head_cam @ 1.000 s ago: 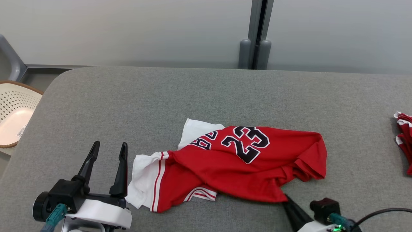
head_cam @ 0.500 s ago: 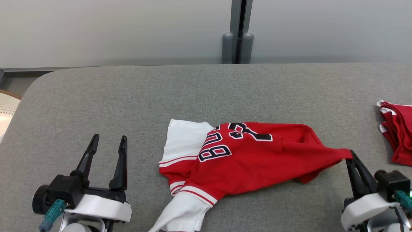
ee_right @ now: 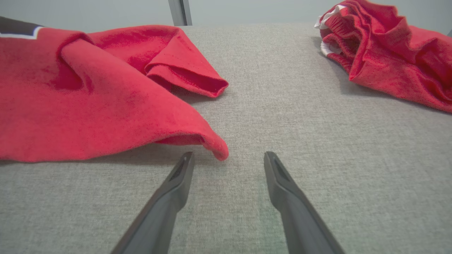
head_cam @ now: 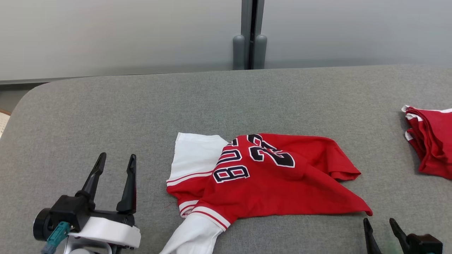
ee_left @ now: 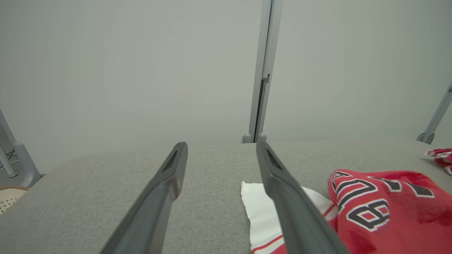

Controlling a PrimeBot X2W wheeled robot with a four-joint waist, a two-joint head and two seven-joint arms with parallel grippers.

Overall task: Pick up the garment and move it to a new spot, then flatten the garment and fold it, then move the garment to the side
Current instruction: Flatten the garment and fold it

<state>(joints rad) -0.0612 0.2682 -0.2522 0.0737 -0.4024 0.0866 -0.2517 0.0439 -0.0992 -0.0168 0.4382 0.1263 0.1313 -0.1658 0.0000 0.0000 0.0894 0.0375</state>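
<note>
The garment (head_cam: pixel 268 180), a red jersey with white sleeves and black numbers, lies crumpled on the grey table (head_cam: pixel 141 113), near its front middle. In the right wrist view its red corner (ee_right: pixel 219 150) rests just beyond my right gripper (ee_right: pixel 227 157), which stands open and empty. That right gripper (head_cam: pixel 379 222) sits at the lower right of the head view, just below the garment's right tip. My left gripper (head_cam: pixel 116 160) hovers open and empty to the left of the garment. Past its fingers, the left wrist view shows the garment (ee_left: pixel 381 208) at the lower right.
A second red garment (head_cam: pixel 429 141) lies bunched at the table's right edge, also in the right wrist view (ee_right: pixel 388 49). A grey wall with a vertical post (head_cam: pixel 249 35) runs behind the table. A sliver of a pale basket (head_cam: pixel 3 120) shows at the far left.
My right gripper has opened and let go of the garment's right corner, which now lies on the table; the gripper has drawn back towards the front edge. The head camera has shifted right.
</note>
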